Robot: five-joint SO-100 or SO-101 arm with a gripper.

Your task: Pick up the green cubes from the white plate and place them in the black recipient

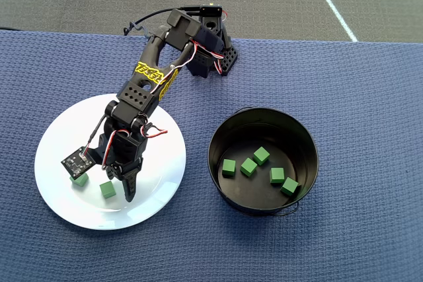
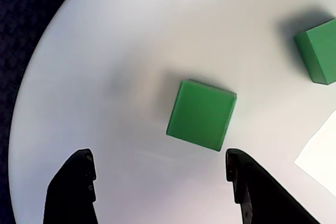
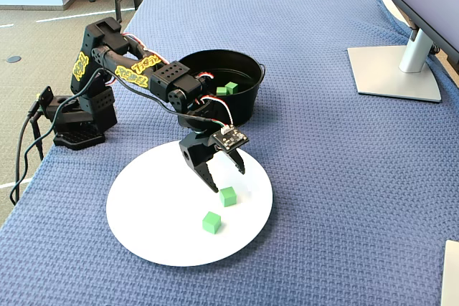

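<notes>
The end effector (image 2: 160, 174) hangs over the white plate (image 1: 158, 186) with its jaws partly open, gripping nothing. One green cube (image 2: 202, 114) lies just ahead of the fingertips, another (image 2: 318, 50) sits nearby on the plate. Five more cubes (image 1: 248, 166) rest inside the black recipient (image 1: 225, 133) on the bench (image 1: 370, 97).

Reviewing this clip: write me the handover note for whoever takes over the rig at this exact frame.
Gripper: open, empty, hovering over the white plate, fingers just short of one green cube, not yet touching it.
Plate: two cubes remain, the one being lined up and a second cube beside it.
Black pot: five green cubes lie on its bottom in the overhead view.
Done: five cubes moved.
Left: close on the targeted cube, carry it to the pot, then fetch the last one.
</notes>
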